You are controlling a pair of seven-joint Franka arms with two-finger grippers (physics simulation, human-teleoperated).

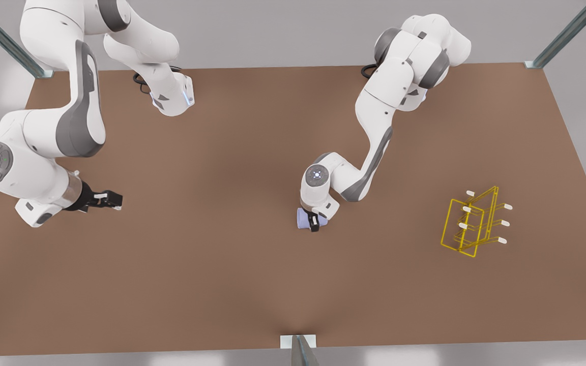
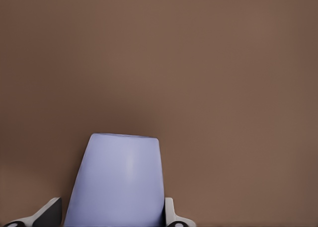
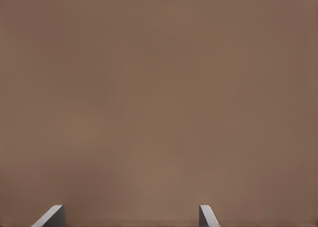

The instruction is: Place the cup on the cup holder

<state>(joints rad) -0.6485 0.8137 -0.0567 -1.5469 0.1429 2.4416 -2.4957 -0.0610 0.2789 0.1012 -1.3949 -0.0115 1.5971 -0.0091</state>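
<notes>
The lavender-blue cup [image 1: 304,219] lies tilted on its side low over the brown table [image 1: 222,284], near the middle in the front view. My left gripper [image 1: 315,222] reaches down from above and is shut on the cup [image 2: 117,182], with one finger [image 2: 49,213] pressed against each side. The yellow wire cup holder [image 1: 472,222], with white-tipped pegs, stands apart on the table toward the front view's right. My right gripper [image 1: 113,199] waits open at the front view's left, and its fingertips [image 3: 207,215] are spread wide over bare table.
Metal frame posts stand at the table's far corners [image 1: 547,53] and at the middle of its near edge [image 1: 298,348]. Bare tabletop stretches between the cup and the holder.
</notes>
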